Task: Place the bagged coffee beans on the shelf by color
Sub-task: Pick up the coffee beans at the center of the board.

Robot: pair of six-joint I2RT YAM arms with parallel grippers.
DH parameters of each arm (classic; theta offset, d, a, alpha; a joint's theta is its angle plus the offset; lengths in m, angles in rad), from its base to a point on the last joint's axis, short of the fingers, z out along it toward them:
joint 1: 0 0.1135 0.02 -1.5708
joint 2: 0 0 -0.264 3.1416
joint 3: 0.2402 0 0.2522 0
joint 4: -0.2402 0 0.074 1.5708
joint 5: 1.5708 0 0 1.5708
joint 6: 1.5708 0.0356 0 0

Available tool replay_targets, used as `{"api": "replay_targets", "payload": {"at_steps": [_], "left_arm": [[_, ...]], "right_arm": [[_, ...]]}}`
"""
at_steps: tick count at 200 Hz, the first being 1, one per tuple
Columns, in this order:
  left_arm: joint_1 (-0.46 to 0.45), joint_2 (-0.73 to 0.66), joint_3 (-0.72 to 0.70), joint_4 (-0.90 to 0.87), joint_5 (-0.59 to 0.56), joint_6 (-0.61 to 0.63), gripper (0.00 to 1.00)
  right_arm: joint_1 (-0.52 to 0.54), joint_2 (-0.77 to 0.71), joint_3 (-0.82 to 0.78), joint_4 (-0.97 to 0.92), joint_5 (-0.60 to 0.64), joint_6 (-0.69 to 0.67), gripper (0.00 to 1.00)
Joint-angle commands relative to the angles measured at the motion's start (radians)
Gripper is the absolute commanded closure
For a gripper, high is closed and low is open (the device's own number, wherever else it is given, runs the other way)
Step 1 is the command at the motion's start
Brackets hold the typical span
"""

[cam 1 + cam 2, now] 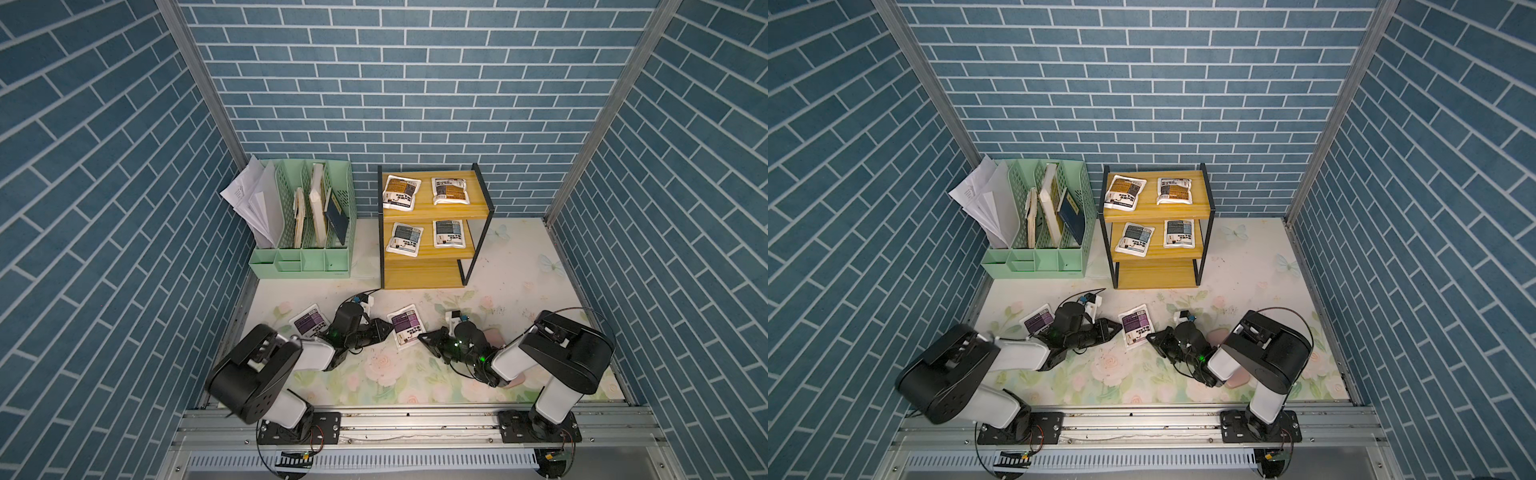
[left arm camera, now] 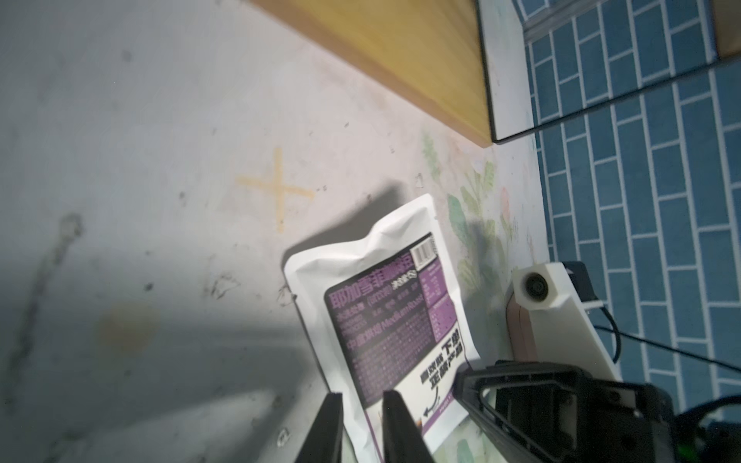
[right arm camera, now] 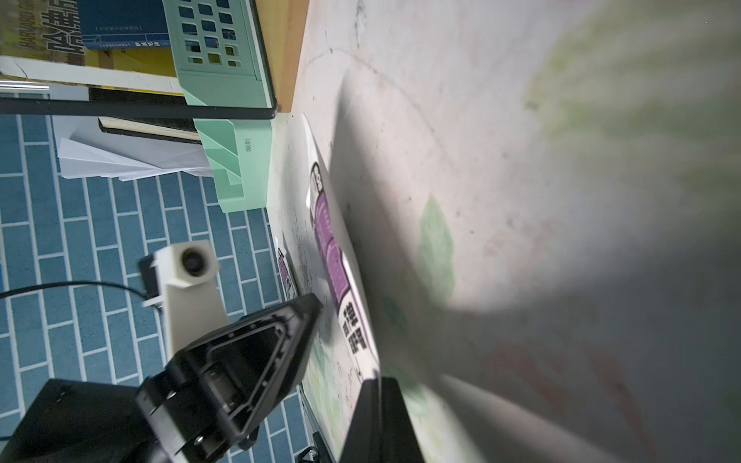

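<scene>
Shelf (image 1: 419, 276) stands at the back of the floral table (image 1: 374, 374). We see the orange-brown pouches (image 1: 400, 191) side by side on its top board and the blue-grey pouches (image 1: 449, 233) side by side on the middle board. Both purple ones are off the shelf, in front of it.

The centre purple pouch (image 1: 404, 325) sits between the two arms, label up; we cannot tell whether it lies fully flat. Left gripper (image 2: 362, 401) — fingers a little apart, straddling the pouch's white side edge without squeezing it. Right gripper (image 3: 379, 387) — fingers pressed together on a corner at the pouch's opposite side.

The second purple pouch (image 1: 307, 322) lies on the table beside the left arm, partly hidden under the wrist; neither gripper touches it.
</scene>
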Motion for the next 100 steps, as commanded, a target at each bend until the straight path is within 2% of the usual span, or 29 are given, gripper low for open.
{"api": "replay_targets", "payload": {"at_steps": [1,23,57,100], "left_arm": [[-0.002,-0.194,0.056,-0.206,-0.106,0.058,0.59],[0.045,-0.371,0.089,-0.354,-0.157,0.102,0.56],[0.163,-0.543,0.078,-0.464,-0.172,0.110,0.55],[0.189,-0.675,0.090,-0.567,-0.252,0.129,0.56]], "right_arm": [[-0.003,-0.027,-0.019,0.049,0.034,0.042,1.00],[-0.016,-0.042,-0.033,0.106,0.052,0.037,1.00],[-0.051,-0.016,0.019,0.222,0.051,0.032,1.00],[-0.091,-0.050,0.097,0.194,0.047,-0.031,1.00]]}}
